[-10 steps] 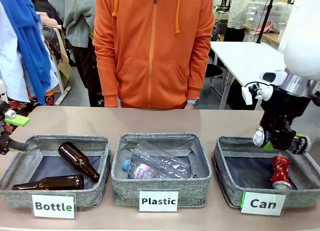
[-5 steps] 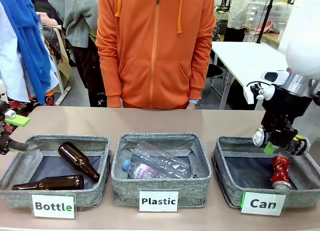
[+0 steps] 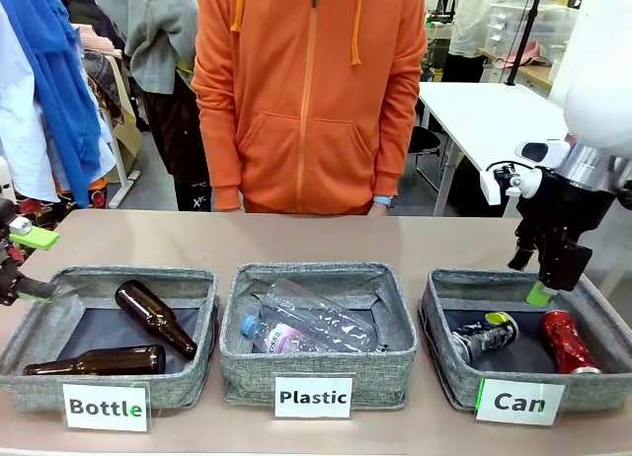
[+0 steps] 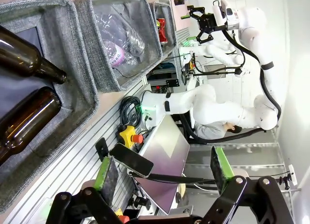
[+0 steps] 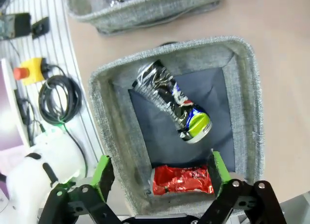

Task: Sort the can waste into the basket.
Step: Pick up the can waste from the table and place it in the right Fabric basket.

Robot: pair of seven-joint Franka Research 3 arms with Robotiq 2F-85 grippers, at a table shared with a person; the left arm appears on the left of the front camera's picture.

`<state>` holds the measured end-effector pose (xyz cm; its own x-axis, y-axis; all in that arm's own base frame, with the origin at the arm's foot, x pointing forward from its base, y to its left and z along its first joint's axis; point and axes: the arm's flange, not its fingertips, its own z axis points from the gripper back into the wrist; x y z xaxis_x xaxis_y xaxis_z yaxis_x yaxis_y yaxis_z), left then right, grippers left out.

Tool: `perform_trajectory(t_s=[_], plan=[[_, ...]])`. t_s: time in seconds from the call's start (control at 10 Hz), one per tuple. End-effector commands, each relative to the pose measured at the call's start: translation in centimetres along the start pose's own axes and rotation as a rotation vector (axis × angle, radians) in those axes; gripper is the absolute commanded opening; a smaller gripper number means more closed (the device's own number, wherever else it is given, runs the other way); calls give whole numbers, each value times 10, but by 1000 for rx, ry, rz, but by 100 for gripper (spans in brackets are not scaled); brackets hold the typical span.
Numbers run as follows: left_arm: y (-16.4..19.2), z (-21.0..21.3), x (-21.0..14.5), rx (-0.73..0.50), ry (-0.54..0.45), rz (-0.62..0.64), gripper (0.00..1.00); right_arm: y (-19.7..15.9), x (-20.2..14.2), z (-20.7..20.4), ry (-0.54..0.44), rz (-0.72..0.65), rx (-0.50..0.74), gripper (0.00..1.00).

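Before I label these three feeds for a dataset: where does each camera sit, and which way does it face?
Front: fixed between the arms, facing the person across three baskets; the right end effector hangs open over the Can basket.
Left wrist: rolled sideways, facing the brown bottles; its own left end effector is open.
Right wrist: facing down into the Can basket, fingers apart.
Shared by front and right wrist: black can, red can.

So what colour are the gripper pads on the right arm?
Green pads on the black right gripper, clearest in the right wrist view.

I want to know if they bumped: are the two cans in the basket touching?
Apart. The right wrist view shows dark basket lining between the black can and the red can.
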<state>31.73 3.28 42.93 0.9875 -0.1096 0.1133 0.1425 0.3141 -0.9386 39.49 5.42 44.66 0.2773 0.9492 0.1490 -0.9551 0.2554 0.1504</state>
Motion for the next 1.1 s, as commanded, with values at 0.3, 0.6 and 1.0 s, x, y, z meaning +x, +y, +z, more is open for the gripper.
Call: perform_trajectory(t_s=[0.3,0.6,1.0], plan=[[-1,1,-2,-11,0,6,100,-10,-11,11,-422,-291,244,100],[-1,1,-2,-11,0,6,100,-26,-20,9,-928,-815,656,100],[-1,1,-2,-11,0,6,100,-52,-74,-6,-1281,-1056,1018,100]])
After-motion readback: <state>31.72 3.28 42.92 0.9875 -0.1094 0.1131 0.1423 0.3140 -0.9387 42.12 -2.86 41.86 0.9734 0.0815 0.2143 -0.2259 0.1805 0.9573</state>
